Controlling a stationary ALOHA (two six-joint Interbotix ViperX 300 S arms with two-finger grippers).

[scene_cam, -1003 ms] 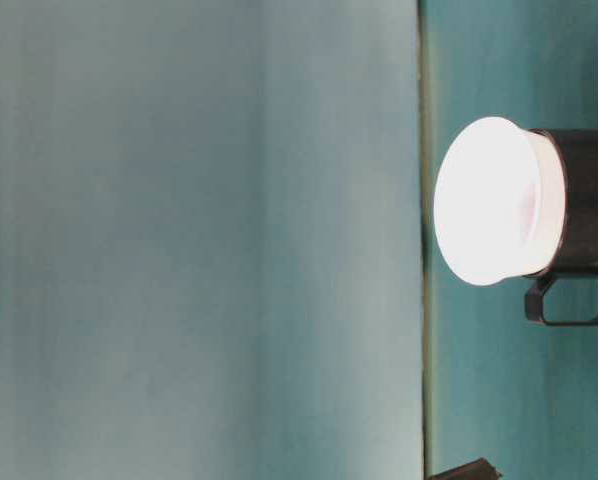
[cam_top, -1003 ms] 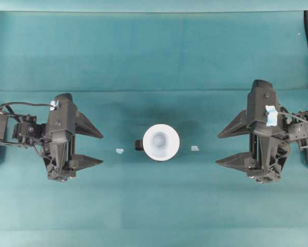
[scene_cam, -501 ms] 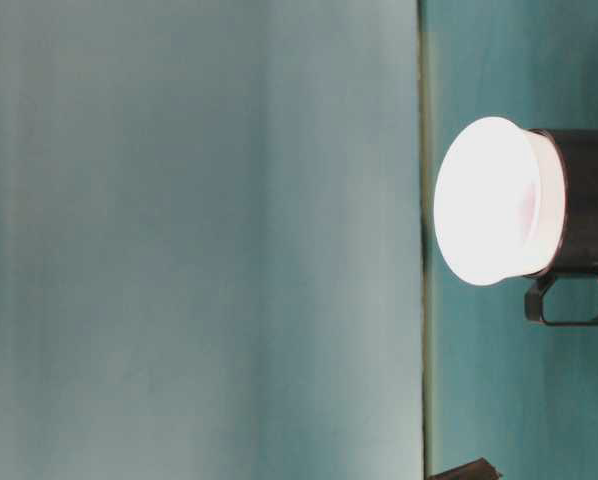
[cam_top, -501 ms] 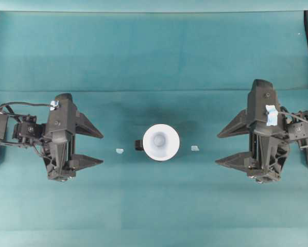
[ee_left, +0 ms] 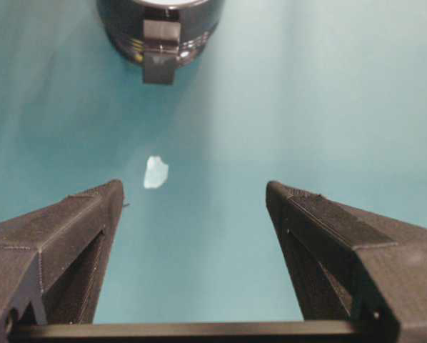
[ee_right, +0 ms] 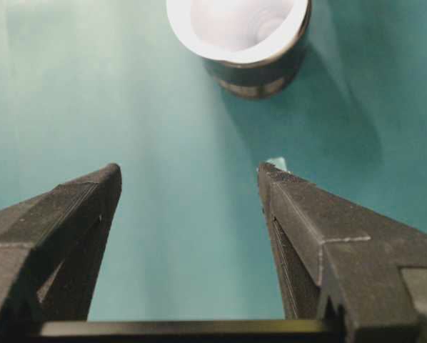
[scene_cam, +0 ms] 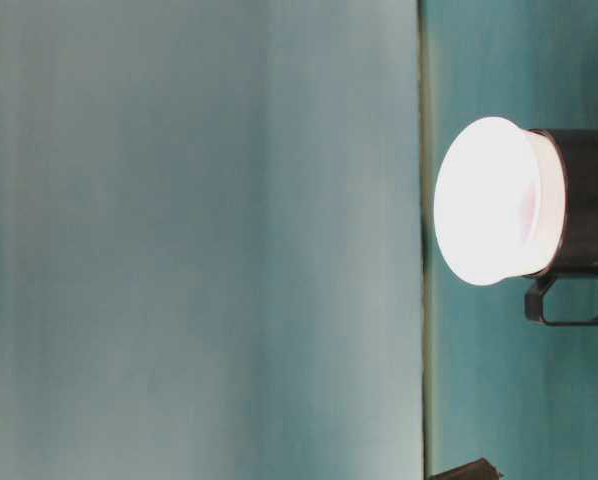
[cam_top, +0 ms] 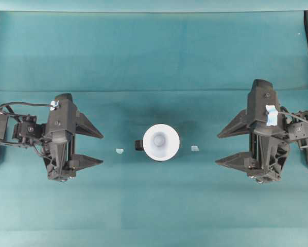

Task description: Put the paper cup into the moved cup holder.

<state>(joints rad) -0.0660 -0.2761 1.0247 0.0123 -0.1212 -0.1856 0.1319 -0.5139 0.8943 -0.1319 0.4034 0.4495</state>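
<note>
One camera looks straight down; a rotated table-level camera sits close; both wrist cameras face inward at the paper cup [cam_top: 161, 142].

Both arms are matt black plastic. The left gripper [cam_top: 95, 148] and right gripper [cam_top: 224, 147] each carry two long wedge-shaped fingers [ee_left: 60, 236] with finely ribbed inner faces. Black cables [cam_top: 12, 106] loop behind the left wrist. A blue-white patch, possibly tape [cam_top: 270, 115], marks the right wrist.
</note>
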